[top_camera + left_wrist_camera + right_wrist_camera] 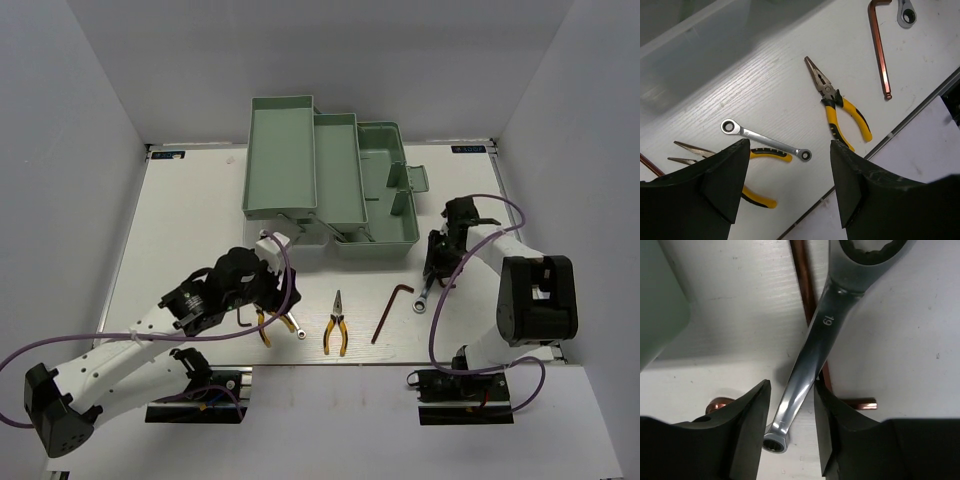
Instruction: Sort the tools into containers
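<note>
One silver wrench lies between the right gripper's parted fingers.

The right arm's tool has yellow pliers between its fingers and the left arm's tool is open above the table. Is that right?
No, the first part is wrong. The right arm's tool has a silver wrench between its fingers; the right wrist view shows it. The left arm's tool is open above the table.
</note>
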Robot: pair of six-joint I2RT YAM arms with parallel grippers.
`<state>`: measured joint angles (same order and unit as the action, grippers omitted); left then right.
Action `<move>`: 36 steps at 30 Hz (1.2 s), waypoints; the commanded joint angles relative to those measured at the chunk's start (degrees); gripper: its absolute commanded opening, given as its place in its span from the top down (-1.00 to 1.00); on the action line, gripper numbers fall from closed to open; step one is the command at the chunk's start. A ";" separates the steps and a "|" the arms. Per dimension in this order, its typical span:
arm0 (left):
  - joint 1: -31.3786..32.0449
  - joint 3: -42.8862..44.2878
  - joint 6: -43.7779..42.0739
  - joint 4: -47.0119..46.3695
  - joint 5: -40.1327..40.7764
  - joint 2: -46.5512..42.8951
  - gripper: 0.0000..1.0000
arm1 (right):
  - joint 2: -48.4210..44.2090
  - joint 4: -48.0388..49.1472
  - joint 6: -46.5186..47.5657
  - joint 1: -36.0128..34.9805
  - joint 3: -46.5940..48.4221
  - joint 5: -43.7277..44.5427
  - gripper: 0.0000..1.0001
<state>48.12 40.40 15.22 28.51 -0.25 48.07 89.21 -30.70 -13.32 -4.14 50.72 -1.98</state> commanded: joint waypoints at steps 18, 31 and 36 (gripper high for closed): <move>-0.04 -7.09 15.26 -0.21 4.29 0.17 -0.03 | -3.69 1.08 -0.22 0.27 -1.68 -2.94 0.93; -0.04 -6.48 20.28 -7.06 8.95 14.86 -0.03 | -11.77 -0.15 3.48 0.45 -2.47 -7.07 1.00; -0.04 -5.95 20.28 -7.68 11.76 18.81 -0.08 | -16.94 -0.94 4.70 0.54 -1.94 -6.81 1.00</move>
<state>48.12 33.12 34.83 22.48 8.58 65.93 77.58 -32.01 -10.26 -4.05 47.83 -7.46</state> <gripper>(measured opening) 0.535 0.252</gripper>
